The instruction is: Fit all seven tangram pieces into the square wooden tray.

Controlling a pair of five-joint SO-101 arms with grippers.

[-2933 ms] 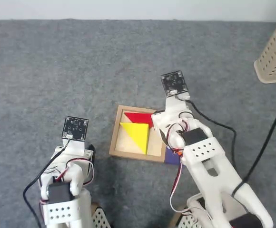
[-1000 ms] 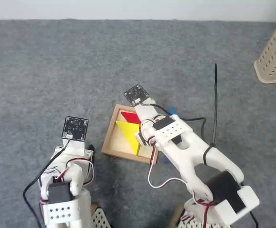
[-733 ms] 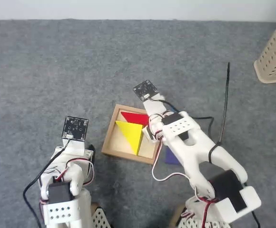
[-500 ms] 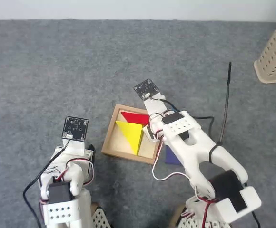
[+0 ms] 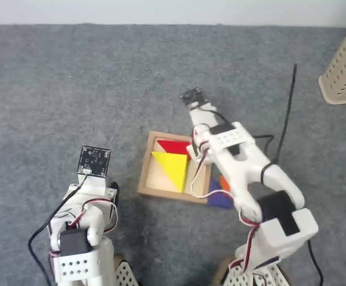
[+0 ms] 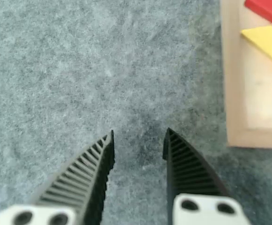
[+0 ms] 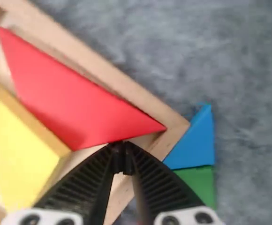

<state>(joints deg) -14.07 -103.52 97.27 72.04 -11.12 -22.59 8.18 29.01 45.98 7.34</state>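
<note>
Judged barely a third done, with only red triangle (image 5: 176, 146) and yellow triangle (image 5: 172, 170) inside the tray (image 5: 144, 167), blue piece (image 7: 197, 140) and green piece (image 7: 199, 183) just off one corner, orange piece (image 5: 224, 180) and purple piece (image 5: 219, 201) at its 4 o'clock, right gripper (image 7: 123, 158) clenched empty over that corner, left gripper (image 6: 138, 140) parted at 8 o'clock.

The square wooden tray (image 5: 144, 179) lies on the grey carpet (image 5: 71, 77), between the two arms. In it the red triangular piece (image 7: 75, 108) lies along the far wall, and the yellow triangular piece (image 5: 172, 168) touches its near side. Outside the far right corner (just beside the wall) lie the blue triangular piece (image 7: 197, 138) and the green piece (image 7: 199, 185), touching each other. The left gripper (image 6: 138, 145) is over the carpet left of the tray, and the right gripper (image 7: 123, 157) is over that corner.
</note>
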